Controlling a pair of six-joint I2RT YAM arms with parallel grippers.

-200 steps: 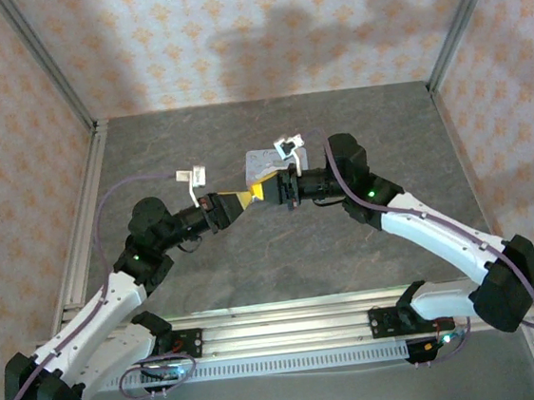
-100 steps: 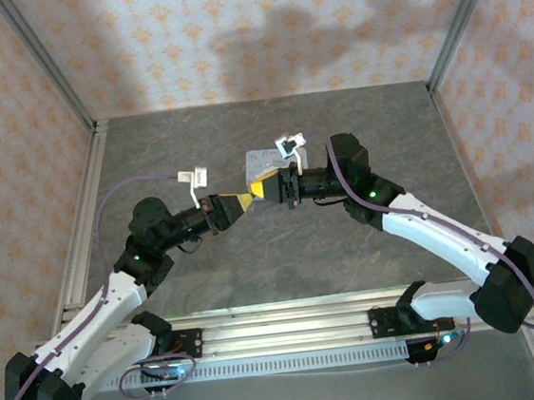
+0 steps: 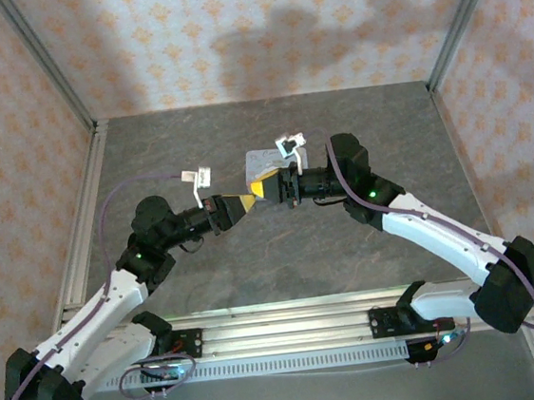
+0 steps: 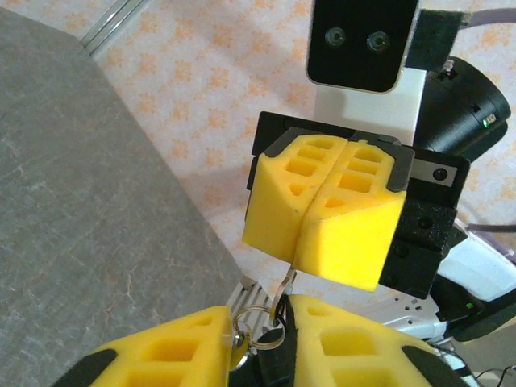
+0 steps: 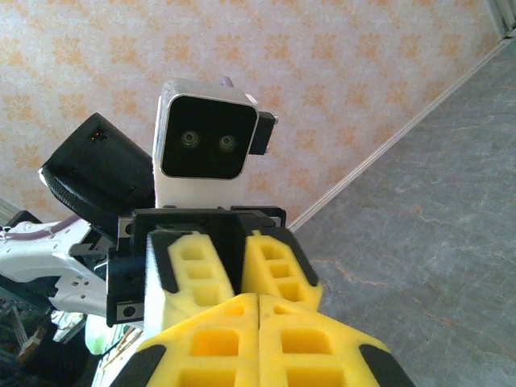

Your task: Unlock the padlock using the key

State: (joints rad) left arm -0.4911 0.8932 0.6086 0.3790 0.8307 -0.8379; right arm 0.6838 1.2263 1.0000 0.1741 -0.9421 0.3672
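Seen from above, near the centre of the frame: left hand (image 3: 241,206) and right hand (image 3: 263,191) tip to tip over the grey counter (image 3: 365,132), with a pale tin (image 3: 263,165) just above them in the frame.

From the left wrist, in the middle of the frame: right hand again, yellow pads pressed together. Pinches the key (image 4: 289,278), a thin pale sliver sticking down out of the seam between the pads. Points it at the bottom edge, towards the padlock (image 4: 272,363).

At the bottom edge: left hand, pads (image 4: 193,351) drawn in on either side of the padlock. Grips its dark body, touching both sides as far as can be told. Key tip right at the padlock's top; cannot tell whether inside the keyhole. Silvery ring (image 4: 251,329) just left of the key tip, shackle or key ring impossible to say
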